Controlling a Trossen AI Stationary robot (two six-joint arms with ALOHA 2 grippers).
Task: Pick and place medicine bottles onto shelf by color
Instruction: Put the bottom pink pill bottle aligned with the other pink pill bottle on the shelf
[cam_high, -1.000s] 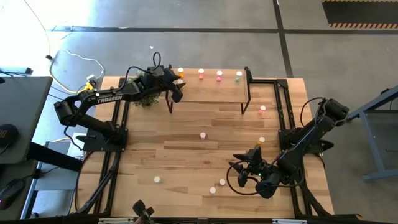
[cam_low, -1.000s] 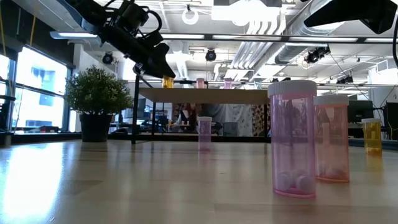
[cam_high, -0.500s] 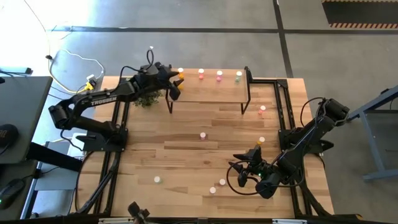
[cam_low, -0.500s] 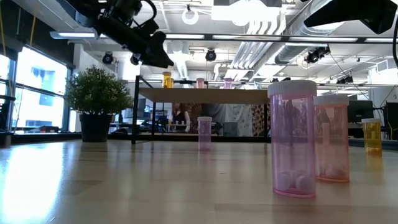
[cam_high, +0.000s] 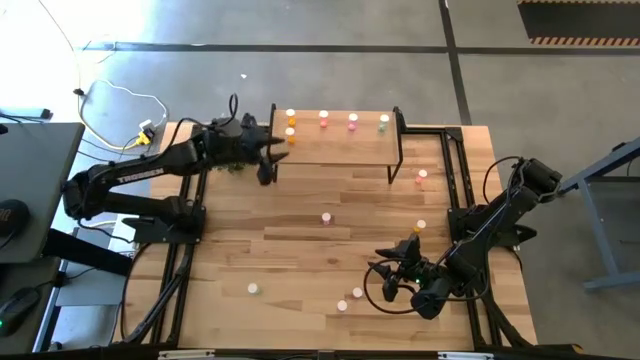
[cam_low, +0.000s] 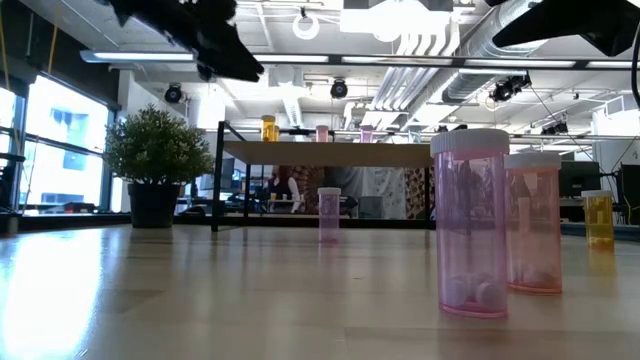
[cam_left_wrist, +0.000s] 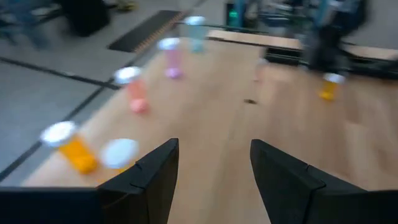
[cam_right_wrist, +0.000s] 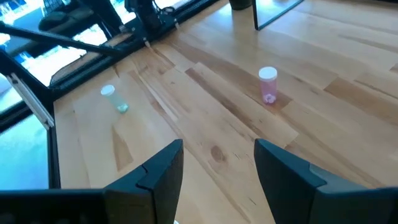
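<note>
We see the shelf (cam_high: 340, 140) at the table's (cam_high: 300, 215) far edge, its legs visible from above at both ends. On it stand five medicine bottles (cam_high: 322, 120), two orange at its left end; in the left wrist view they blur badly. Others lie scattered on the table. The left gripper (cam_high: 272, 155) hangs just off the shelf's left end, fingers parted and empty. The right gripper (cam_high: 395, 268), partly tangled among cables, waits near the front right, parted, holding nothing.

Shelf (cam_left_wrist: 205, 118) bottles (cam_left_wrist: 130, 90) motion-blurred
</note>
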